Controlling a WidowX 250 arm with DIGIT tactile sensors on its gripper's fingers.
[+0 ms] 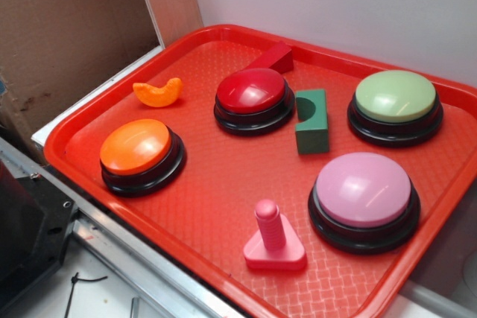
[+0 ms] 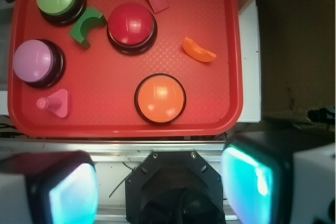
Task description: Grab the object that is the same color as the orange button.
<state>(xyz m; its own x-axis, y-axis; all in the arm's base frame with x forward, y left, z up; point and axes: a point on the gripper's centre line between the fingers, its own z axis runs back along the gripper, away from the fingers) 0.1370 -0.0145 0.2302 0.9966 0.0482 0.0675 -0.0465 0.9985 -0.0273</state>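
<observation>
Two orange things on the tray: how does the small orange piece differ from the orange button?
Size: the orange piece is much smaller than the orange button.
Shape: the piece is a curved crescent like a citrus wedge; the button is a round dome.
Build: the button sits on a black base; the piece is orange all over and lies flat on the tray, farther from the edge.
Shared: the same orange colour, both on the tray, apart from each other.

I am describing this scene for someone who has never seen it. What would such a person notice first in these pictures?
First, the bright red tray with four big dome buttons on black bases: the orange button at front left, a red button behind it, a green button at back right, and a pink button at front right. The small orange crescent lies near the left rim, behind the orange button. In the wrist view the gripper hangs open outside the tray.
</observation>
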